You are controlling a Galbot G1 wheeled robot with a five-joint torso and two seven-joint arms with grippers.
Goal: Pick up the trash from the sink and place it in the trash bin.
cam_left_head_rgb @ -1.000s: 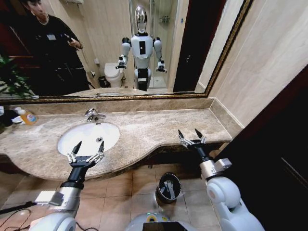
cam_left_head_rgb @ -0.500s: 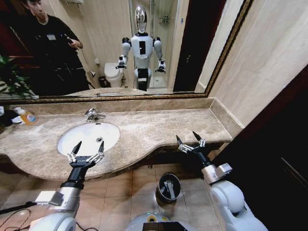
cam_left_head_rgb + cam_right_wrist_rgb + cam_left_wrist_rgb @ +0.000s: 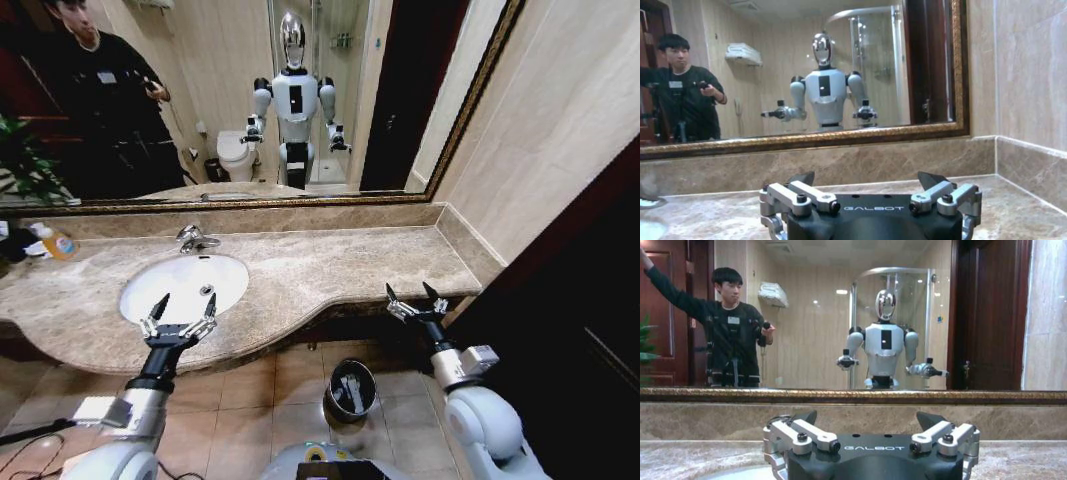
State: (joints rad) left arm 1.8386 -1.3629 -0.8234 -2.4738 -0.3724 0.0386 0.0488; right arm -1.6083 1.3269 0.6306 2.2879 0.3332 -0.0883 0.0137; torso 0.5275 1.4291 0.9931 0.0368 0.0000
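Head view, left claw (image 3: 179,314) spread at sink (image 3: 150,283) rim, right claw (image 3: 417,300) spread at countertop (image 3: 340,262) edge.

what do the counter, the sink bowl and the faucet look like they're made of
Countertop: polished beige stone, probably marble, with mottled veining and sheen.
Sink: smooth white glazed basin, likely ceramic.
Faucet: shiny silver metal, chrome-looking, with bright reflections.

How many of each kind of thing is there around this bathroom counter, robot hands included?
Grippers: 2, left gripper open by the sink, right gripper open at the counter's front edge
Sinks: 1
Faucets: 1
Trash bins: 1, on the floor
Orange-liquid bottles: 1
Total: 6
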